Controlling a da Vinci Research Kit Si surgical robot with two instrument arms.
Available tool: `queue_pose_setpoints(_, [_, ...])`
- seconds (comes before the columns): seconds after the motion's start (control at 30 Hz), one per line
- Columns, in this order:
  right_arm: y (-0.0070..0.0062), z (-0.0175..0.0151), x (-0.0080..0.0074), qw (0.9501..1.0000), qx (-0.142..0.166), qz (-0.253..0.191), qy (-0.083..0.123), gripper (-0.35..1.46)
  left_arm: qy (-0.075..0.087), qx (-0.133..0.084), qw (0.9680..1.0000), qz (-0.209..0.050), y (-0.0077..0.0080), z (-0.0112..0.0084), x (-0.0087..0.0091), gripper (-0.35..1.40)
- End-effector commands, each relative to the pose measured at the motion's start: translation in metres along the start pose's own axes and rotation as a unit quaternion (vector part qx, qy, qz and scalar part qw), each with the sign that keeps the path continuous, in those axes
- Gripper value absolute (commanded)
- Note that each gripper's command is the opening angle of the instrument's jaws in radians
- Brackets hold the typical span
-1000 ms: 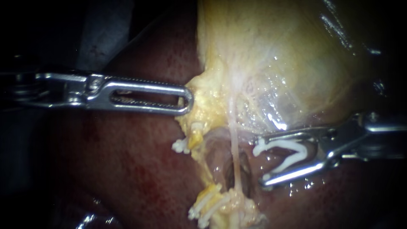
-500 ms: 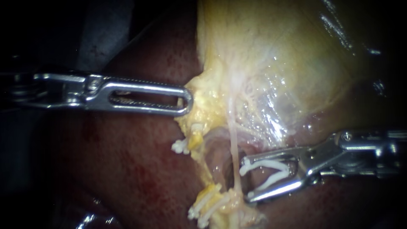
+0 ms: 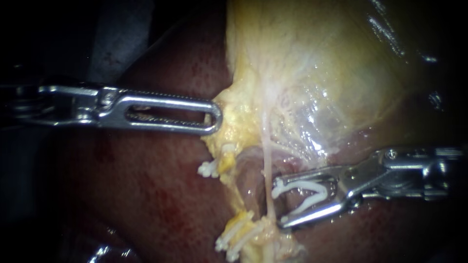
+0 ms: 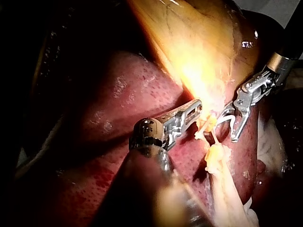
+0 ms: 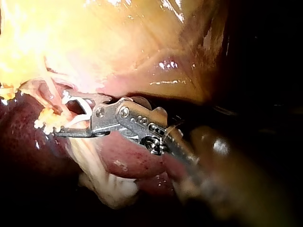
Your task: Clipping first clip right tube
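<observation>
Since half a second ago, our right instrument (image 3: pixel 280 202) is edging closer to the right tube (image 3: pixel 266 170), a thin pale strand hanging from the glossy yellow gallbladder (image 3: pixel 317 73). Its metal jaws are carrying an open white clip (image 3: pixel 304 184), whose tips are just reaching the tube. Our left instrument (image 3: pixel 217 117), slotted jaws together, is pinching the gallbladder's fatty edge. From the left wrist, both instruments are converging near the tube over wet red liver (image 4: pixel 118 94). From the right wrist, the clip's mouth is sitting at the tube.

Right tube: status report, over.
Left tool tip at gallbladder edge. Right tool holds an open clip, mouth at the right tube, unclipped. Nothing in the way.
</observation>
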Motion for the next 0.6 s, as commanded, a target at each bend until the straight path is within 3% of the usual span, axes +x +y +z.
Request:
queue_pose_setpoints(0.03, [0.0001,0.0001,0.0000,1.0000,-0.001,0.000,0.000,0.52,0.000,0.000,1.0000,0.000,0.0000,0.0000,0.0000,-0.35])
queue_pose_setpoints(0.6, [0.0009,0.0015,-0.0002,1.0000,0.000,-0.002,-0.002,0.51,0.000,0.000,1.0000,0.000,-0.0001,0.0000,0.0000,-0.35])
